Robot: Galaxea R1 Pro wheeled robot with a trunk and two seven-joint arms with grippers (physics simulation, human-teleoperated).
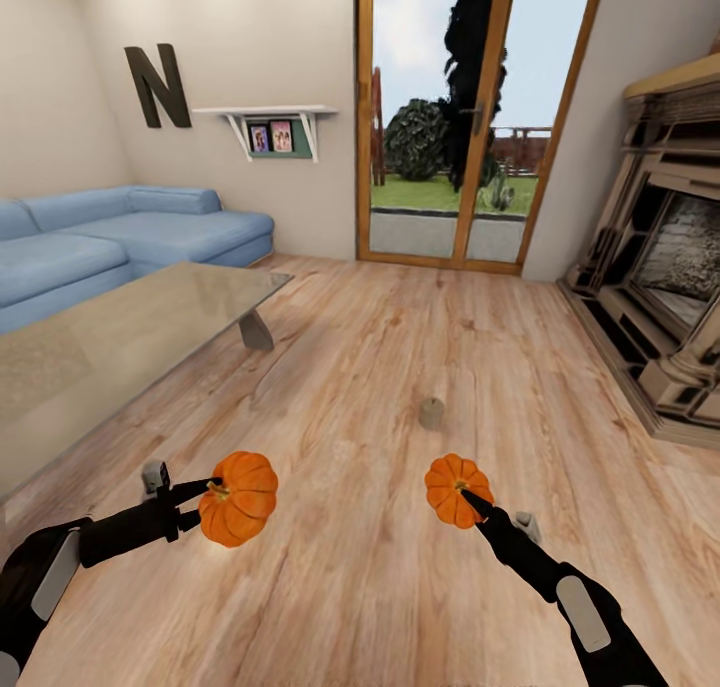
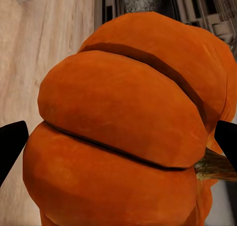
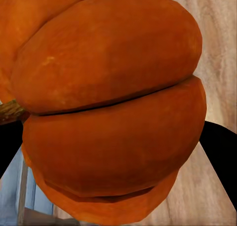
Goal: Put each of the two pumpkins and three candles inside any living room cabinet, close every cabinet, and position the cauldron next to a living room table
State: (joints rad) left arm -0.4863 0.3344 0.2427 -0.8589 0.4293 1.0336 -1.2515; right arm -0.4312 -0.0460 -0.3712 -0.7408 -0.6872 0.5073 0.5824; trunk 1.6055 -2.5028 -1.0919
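I hold one pumpkin in each hand above the wooden floor. The larger orange pumpkin (image 1: 240,499) is at the lower left, with my left gripper (image 1: 212,491) shut on it; up close its ribbed skin (image 2: 123,132) spans the space between the black fingertips (image 2: 11,144). A slightly smaller pumpkin (image 1: 456,487) hangs at the lower right in my shut right gripper (image 1: 470,500), and its body (image 3: 111,107) sits between the dark fingers (image 3: 221,157). One beige candle (image 1: 431,413) stands on the floor ahead, between the two pumpkins and farther off. The cabinet and cauldron are out of view.
A glass-topped coffee table (image 1: 120,337) stands at the left, with a blue sofa (image 1: 120,232) behind it. A stone fireplace (image 1: 660,287) lines the right wall. Glass patio doors (image 1: 450,117) close the far end. Bare wooden floor (image 1: 400,337) stretches ahead.
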